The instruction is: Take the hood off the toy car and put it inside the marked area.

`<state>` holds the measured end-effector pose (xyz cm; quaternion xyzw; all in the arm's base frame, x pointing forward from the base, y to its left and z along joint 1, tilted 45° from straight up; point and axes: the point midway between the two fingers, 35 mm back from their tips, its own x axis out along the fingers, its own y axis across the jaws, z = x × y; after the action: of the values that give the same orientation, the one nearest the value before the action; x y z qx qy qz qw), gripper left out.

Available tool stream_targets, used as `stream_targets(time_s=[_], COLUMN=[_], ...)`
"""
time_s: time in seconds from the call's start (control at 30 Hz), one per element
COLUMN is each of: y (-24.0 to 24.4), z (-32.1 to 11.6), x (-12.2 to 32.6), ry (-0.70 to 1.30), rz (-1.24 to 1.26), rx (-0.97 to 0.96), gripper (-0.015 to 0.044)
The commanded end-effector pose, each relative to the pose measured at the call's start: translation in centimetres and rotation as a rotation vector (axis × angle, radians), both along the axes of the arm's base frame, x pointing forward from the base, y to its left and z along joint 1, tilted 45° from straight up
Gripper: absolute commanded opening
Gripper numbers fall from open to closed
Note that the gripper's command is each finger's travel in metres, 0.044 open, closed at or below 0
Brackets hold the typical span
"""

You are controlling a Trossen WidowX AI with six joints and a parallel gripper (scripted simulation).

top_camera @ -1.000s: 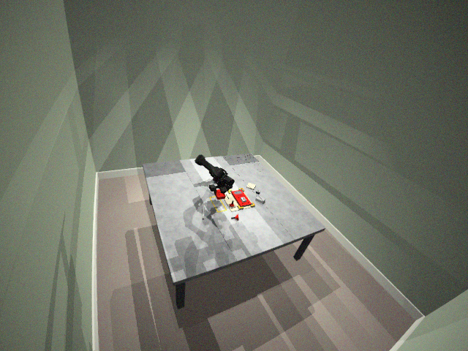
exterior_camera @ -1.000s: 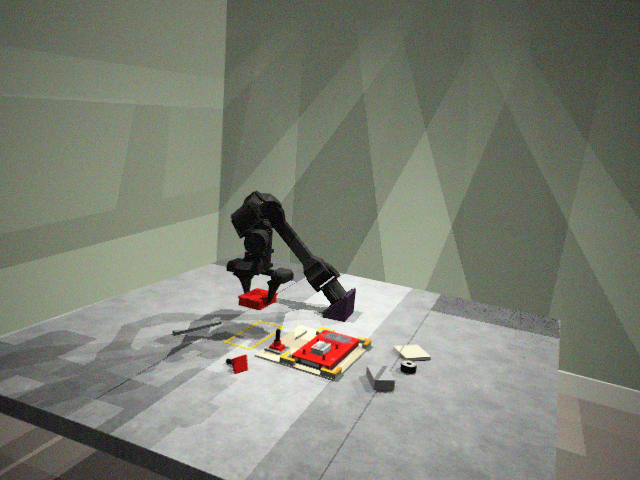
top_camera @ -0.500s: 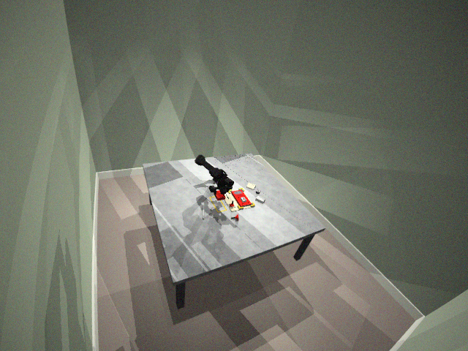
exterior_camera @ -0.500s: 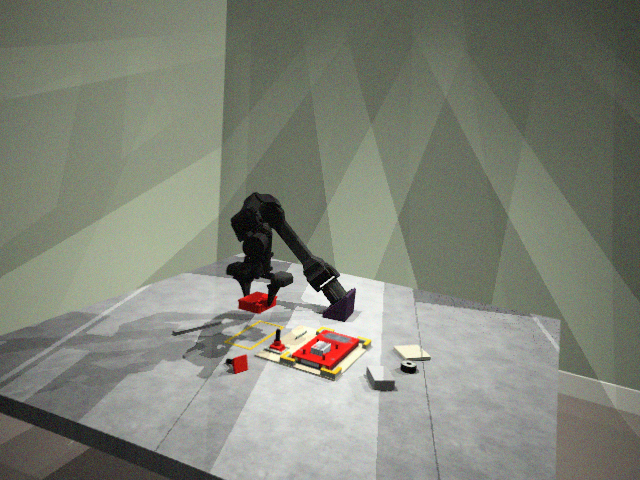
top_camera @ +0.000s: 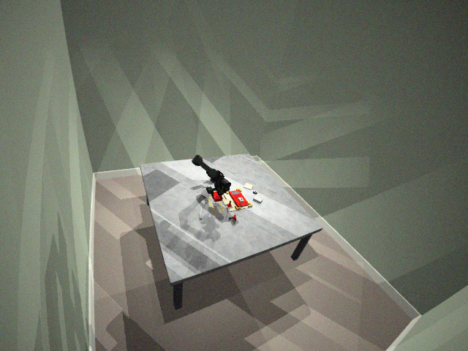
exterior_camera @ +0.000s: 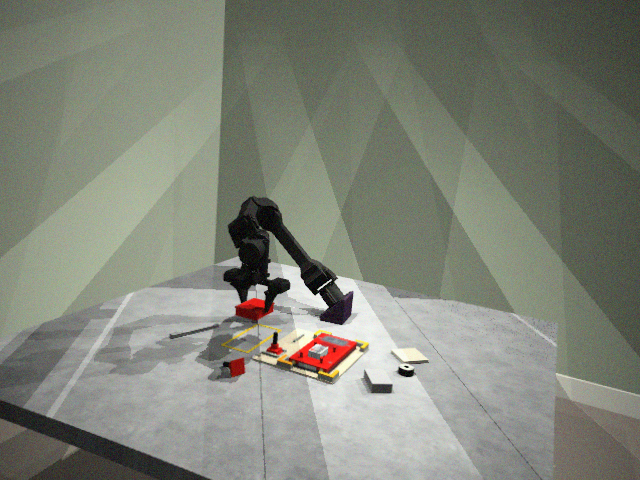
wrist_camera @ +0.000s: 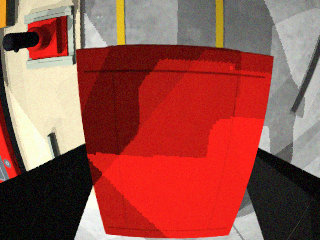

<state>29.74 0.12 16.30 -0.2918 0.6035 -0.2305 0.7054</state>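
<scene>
Two fingers (exterior_camera: pixel 255 304) are clamped on opposite sides of the red hood (top_camera: pixel 217 196) (exterior_camera: pixel 254 308) (wrist_camera: pixel 175 140), set fairly wide by its breadth. The hood is held roughly level above the surface (top_camera: pixel 241 238) (exterior_camera: pixel 170 413), presumably so that it can be lowered flat. It is off the toy car (top_camera: pixel 237 200) (exterior_camera: pixel 325 357) (wrist_camera: pixel 6 155), whose red body is seated between yellow corner brackets on a cream board (top_camera: pixel 231 207) (exterior_camera: pixel 295 338) (wrist_camera: pixel 42 105), probably to keep it from sliding. The yellow outlined area (top_camera: pixel 210 204) (exterior_camera: pixel 235 348) (wrist_camera: pixel 120 22) is taken to be the marked target; in the wrist view its lines run beyond the hood's far edge. Placement is not yet done. A shift over the outline, clear of the red part with a black peg (top_camera: pixel 229 204) (exterior_camera: pixel 275 345) (wrist_camera: pixel 45 37), is judged necessary before lowering and release.
</scene>
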Motion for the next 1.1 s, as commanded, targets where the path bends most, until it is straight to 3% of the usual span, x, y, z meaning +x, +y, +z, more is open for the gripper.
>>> stream_targets(time_s=[0.0,1.07], y=[-0.2,-1.7], z=[-0.2,-1.7], x=[0.0,0.4], ry=[0.003,0.002], rz=[0.003,0.003], rx=[-0.004,-0.004], gripper=[0.0,0.0])
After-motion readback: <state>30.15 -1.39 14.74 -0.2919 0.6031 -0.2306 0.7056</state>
